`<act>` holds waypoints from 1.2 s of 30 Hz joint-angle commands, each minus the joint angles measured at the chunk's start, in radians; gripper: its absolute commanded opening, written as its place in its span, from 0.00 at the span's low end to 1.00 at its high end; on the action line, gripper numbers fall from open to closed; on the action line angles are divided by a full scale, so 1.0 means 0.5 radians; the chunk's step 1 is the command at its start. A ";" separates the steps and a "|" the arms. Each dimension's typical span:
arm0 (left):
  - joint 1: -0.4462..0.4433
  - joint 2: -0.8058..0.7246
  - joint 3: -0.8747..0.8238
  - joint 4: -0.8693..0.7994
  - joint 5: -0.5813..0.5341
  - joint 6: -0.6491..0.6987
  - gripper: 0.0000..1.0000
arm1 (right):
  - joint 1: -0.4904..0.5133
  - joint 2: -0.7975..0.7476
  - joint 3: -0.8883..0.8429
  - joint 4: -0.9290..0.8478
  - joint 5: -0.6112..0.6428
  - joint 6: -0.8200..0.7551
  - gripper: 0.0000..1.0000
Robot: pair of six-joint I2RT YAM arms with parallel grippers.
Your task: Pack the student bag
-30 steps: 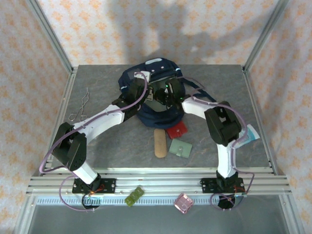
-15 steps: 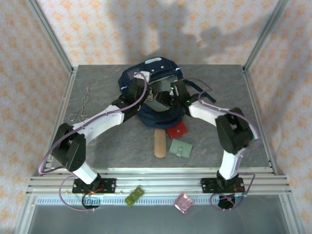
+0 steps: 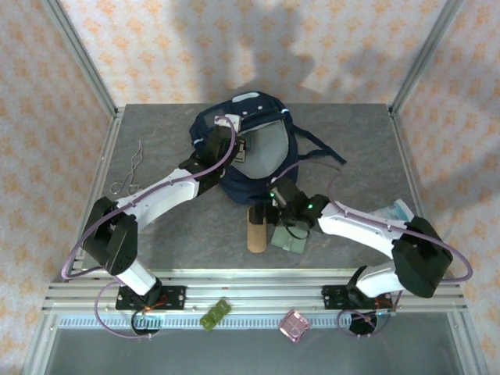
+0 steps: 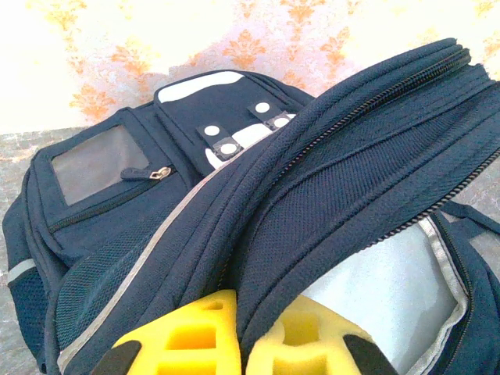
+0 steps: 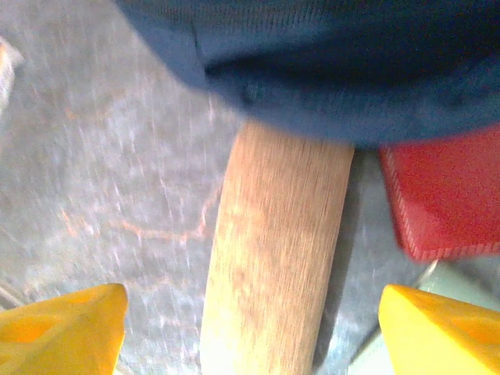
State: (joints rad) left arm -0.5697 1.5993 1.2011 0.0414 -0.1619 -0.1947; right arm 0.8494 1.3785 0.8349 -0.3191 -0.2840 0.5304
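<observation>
Student bag [image 3: 262, 152]; right hand [image 5: 250, 314] now outside

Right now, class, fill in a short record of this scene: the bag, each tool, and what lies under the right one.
bag: navy, unzipped, mid-table
left tool: shut on the bag's opening rim
right tool: open, over the stick
stick: wooden, flat, far end under the bag
red pouch: beside the stick, partly under the bag
</observation>
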 commanded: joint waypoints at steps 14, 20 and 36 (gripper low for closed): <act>-0.023 -0.152 -0.028 0.198 0.053 -0.107 0.00 | 0.449 0.625 0.296 -0.368 0.427 0.273 0.85; -0.023 -0.146 -0.023 0.212 0.060 -0.117 0.00 | 0.477 0.784 0.407 -0.506 0.556 0.308 0.80; -0.011 -0.175 0.092 0.187 -0.078 -0.075 0.00 | 0.477 0.045 0.303 -0.506 0.618 -0.003 0.51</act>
State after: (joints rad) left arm -0.5694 1.5768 1.1812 0.0422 -0.1745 -0.2119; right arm 1.0878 1.4925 0.9966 -0.5709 -0.0410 0.5903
